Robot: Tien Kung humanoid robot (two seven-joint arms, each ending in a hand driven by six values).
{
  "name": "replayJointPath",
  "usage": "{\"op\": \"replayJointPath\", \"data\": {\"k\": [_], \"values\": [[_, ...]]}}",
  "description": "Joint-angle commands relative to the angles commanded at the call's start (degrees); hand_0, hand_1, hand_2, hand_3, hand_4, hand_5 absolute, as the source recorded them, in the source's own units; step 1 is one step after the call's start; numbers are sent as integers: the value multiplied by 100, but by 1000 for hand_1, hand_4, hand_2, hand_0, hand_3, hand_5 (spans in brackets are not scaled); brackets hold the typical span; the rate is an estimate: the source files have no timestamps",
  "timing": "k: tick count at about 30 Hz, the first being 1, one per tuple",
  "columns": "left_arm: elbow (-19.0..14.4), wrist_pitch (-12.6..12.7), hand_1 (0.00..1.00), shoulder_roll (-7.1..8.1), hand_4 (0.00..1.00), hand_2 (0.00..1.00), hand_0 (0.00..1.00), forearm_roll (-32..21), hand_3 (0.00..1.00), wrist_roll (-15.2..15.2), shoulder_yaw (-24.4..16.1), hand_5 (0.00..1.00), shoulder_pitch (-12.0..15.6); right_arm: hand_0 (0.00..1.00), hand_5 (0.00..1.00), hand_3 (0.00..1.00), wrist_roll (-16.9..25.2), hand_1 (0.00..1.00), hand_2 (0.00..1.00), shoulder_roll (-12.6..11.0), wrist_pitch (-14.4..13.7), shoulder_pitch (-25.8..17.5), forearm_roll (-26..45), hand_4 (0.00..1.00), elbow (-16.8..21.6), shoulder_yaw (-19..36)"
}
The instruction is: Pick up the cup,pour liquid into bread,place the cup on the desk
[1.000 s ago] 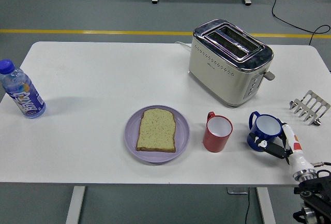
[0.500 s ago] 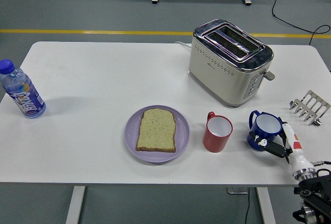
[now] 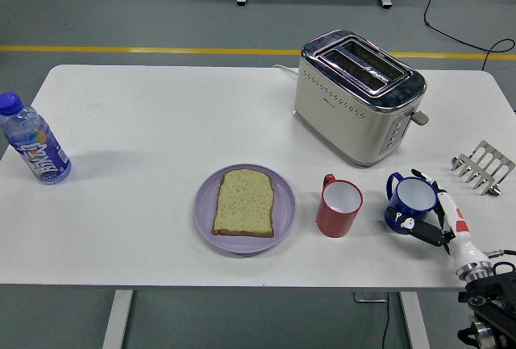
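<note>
Blue cup (image 3: 413, 201) stands upright on the table (image 3: 145, 123) at about four o'clock from the plate (image 3: 244, 208), beyond the red cup (image 3: 339, 207) and just below the toaster (image 3: 358, 95). The right hand (image 3: 439, 216) has come in from the lower right corner and wraps this cup from its right side: white-tipped fingers (image 3: 410, 224) are at its lower near wall and others curve round its far rim, but I judge the hand not clamped on it, and the cup's base seems not yet lifted. Gripping from the side keeps the mouth clear and the handle, at nine o'clock, free, which suits a later tilt toward the bread (image 3: 244, 202). That slice lies flat in the middle of the plate, at nine o'clock from both cups, an open target with the red cup in between, so the pour will likely need a lift over it. Compared with a second ago, the fingers have spread wider round the cup's far side, and the cup sits slightly nearer the toaster; everything else is unmoved. A bottle (image 3: 32, 141) stands at the table's nine o'clock edge and a metal rack (image 3: 482, 168) at three o'clock, both well apart from the work. No left hand shows.
</note>
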Motion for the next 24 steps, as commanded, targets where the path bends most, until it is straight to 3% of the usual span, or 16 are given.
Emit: {"op": "replayJointPath", "data": {"k": [9, 24], "values": [[-2, 19, 756, -10, 396, 773, 690, 94, 611, 32, -64, 998, 11, 924, 2, 998, 0, 782, 917, -9, 27, -62, -121, 895, 9, 99], [-5, 34, 756, -19, 396, 773, 690, 190, 611, 58, -122, 998, 20, 944, 2, 998, 0, 809, 966, -21, 176, -141, -317, 904, 58, 260]]}}
